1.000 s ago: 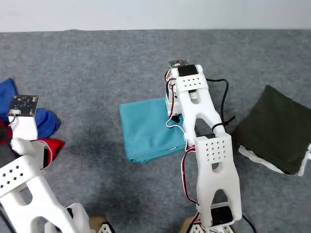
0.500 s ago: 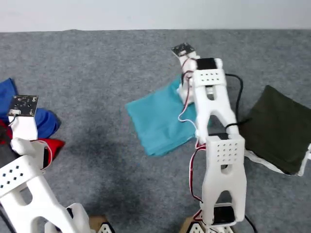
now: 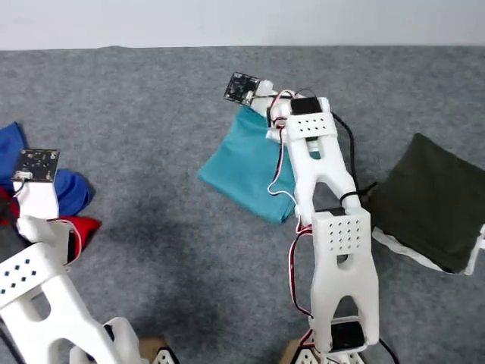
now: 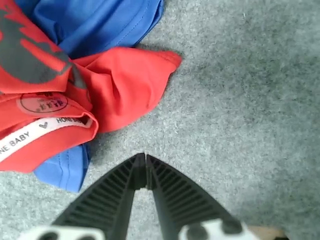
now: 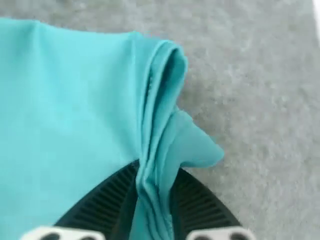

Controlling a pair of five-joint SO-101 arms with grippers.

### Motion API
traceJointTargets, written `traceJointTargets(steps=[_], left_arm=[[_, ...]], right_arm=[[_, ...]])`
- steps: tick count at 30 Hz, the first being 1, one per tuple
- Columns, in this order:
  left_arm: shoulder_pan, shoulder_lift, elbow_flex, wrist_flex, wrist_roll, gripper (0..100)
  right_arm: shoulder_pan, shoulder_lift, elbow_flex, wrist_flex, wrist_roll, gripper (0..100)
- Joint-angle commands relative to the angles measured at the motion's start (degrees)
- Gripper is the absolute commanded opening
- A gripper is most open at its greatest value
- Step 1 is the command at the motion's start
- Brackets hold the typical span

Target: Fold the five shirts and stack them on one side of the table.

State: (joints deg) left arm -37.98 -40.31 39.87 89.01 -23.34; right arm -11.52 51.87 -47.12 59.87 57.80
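My right hand (image 5: 152,172) is clamped on the bunched edge of the folded teal shirt (image 5: 70,95), which sits mid-way across the desk (image 3: 151,98), near the dark folded shirt (image 3: 428,197). My left hand (image 4: 145,162) is pinched closed on nothing, just beside the red shirt (image 4: 120,90) and the blue shirt (image 4: 100,20).

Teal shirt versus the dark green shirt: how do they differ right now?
The teal shirt is pinched at its folded edge by the right gripper; the dark green shirt lies untouched. The teal shirt lies on the grey table; the dark green shirt sits on a white garment. Both are folded.
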Motion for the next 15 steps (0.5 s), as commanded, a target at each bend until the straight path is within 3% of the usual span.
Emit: traceJointTargets(steps=[1, 4, 10, 15], left_arm=[[0.1, -1.2, 1.5, 0.4, -0.5, 1], [0.1, -1.2, 3.0, 0.0, -0.5, 1], [0.2, -1.2, 2.8, -1.7, -0.6, 1], [0.2, -1.2, 2.6, -1.9, -0.6, 1]], right_arm=[[1.4, -2.9, -0.4, -2.9, -9.7, 14.3], [2.7, -5.6, -0.4, -2.9, -18.7, 21.4], [3.6, -10.9, -0.4, -2.7, -33.2, 18.4], [3.0, -15.1, -0.4, 5.5, -44.7, 16.7]])
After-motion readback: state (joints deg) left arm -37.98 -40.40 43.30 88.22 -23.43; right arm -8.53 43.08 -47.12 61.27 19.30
